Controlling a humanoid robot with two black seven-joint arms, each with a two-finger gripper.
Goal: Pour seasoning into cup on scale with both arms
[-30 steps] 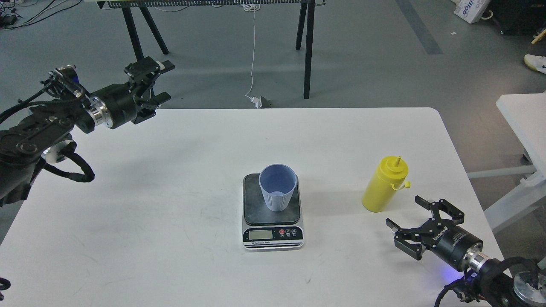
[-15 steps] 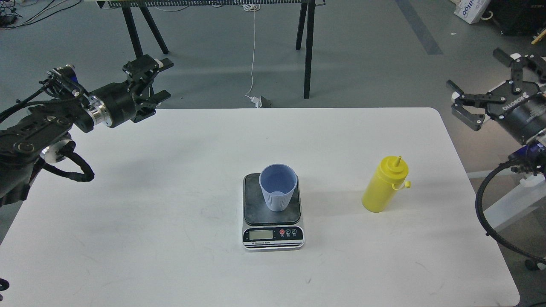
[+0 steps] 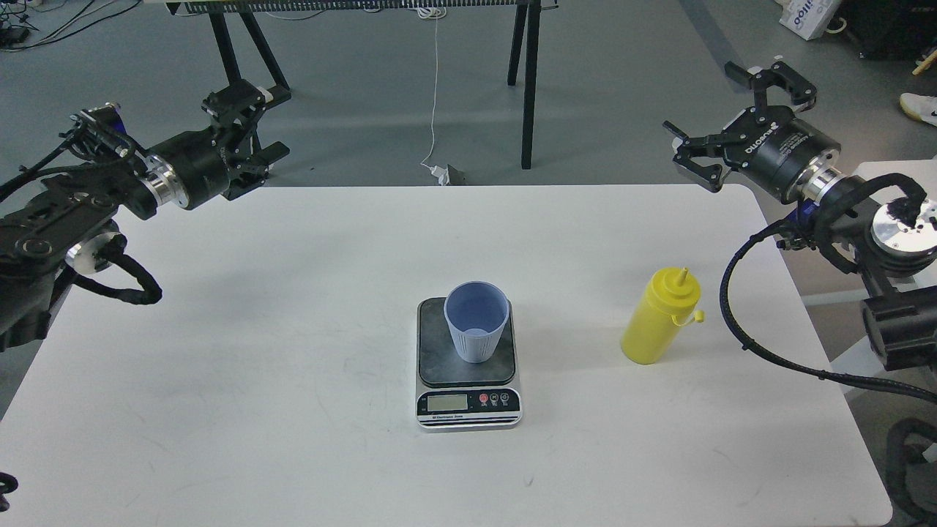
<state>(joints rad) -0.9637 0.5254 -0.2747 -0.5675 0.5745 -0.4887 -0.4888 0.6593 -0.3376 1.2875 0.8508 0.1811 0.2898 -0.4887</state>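
Both sets of jaws are standing spread wide and gripping nothing. The left gripper (image 3: 252,124), black and two-fingered, is hovering above the far left edge of the white rectangular table (image 3: 293,307), at about ten o'clock from the scale. In the middle, the small light blue-grey ribbed plastic cup (image 3: 476,322) is standing upright on the dark square plate of the flat silver digital kitchen scale (image 3: 468,364). At about three o'clock from the scale, well apart from it, the tall yellow plastic squeeze bottle of seasoning (image 3: 659,317) is standing upright, nozzle bare, its small tethered cap hanging at its right. The right gripper (image 3: 739,110) is hovering above the far right corner, at about one o'clock from the bottle.

Judging from here, a sideways approach could be tipping the tall, narrow bottle; a hard squeeze could be overshooting the light cup or nudging it off the plate, since nothing is steadying it.

The right gripper's body is reading ROBOTIQ; the scale's front lettering and display are too small to read.
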